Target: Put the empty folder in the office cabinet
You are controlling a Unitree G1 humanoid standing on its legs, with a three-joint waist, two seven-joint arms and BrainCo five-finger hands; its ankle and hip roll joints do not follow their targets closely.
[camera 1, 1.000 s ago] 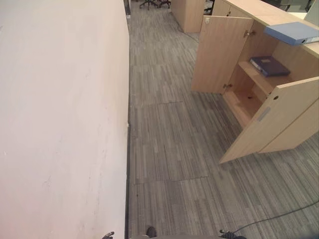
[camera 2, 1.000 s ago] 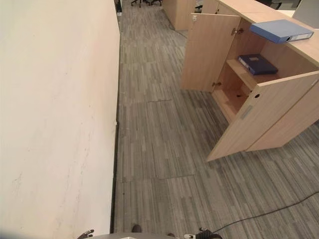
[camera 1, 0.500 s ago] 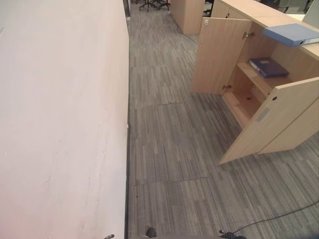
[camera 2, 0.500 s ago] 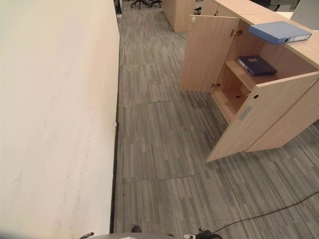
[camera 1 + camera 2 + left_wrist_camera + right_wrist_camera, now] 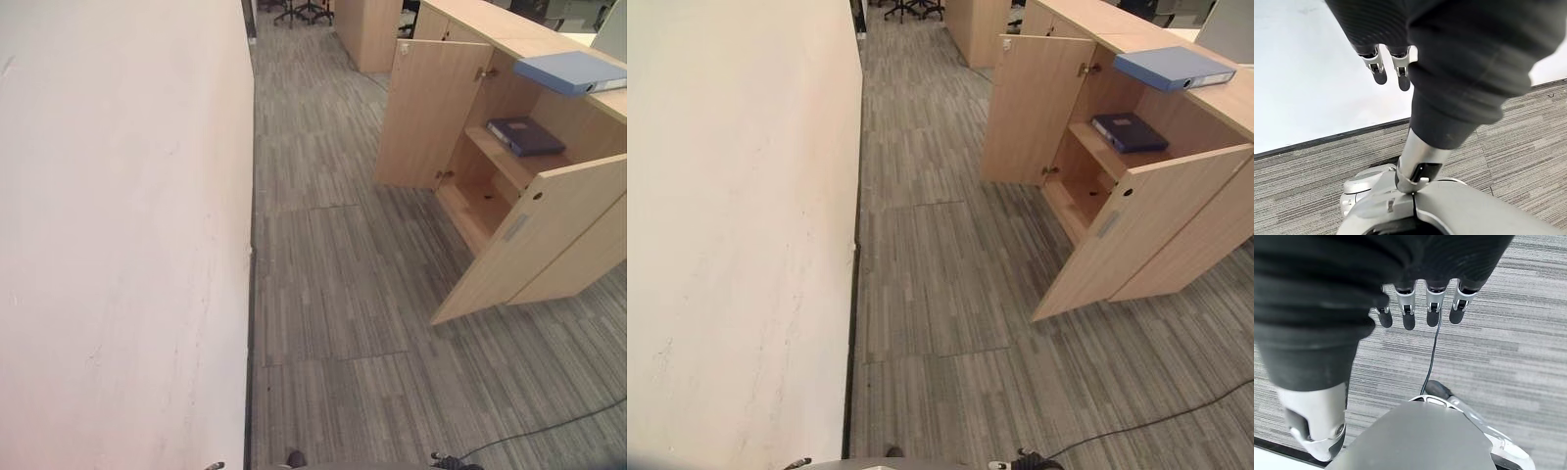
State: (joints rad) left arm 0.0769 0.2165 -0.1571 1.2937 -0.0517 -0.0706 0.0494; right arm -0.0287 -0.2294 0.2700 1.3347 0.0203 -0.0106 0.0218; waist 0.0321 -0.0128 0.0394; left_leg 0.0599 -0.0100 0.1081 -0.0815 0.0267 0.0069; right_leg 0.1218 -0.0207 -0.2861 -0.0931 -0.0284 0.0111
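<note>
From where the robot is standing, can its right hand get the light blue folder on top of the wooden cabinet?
Probably not yet. The right hand hangs low by the robot's side, fingers relaxed, and a stretch of grey carpet separates it from the light blue folder lying on top of the wooden cabinet. It likely must walk closer.

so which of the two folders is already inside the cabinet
The dark blue folder, lying flat on the shelf inside the open cabinet. The light blue folder lies on the cabinet's top instead, outside it.

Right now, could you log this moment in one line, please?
folder: on cabinet | doors: open | left hand: open | right hand: open
</note>
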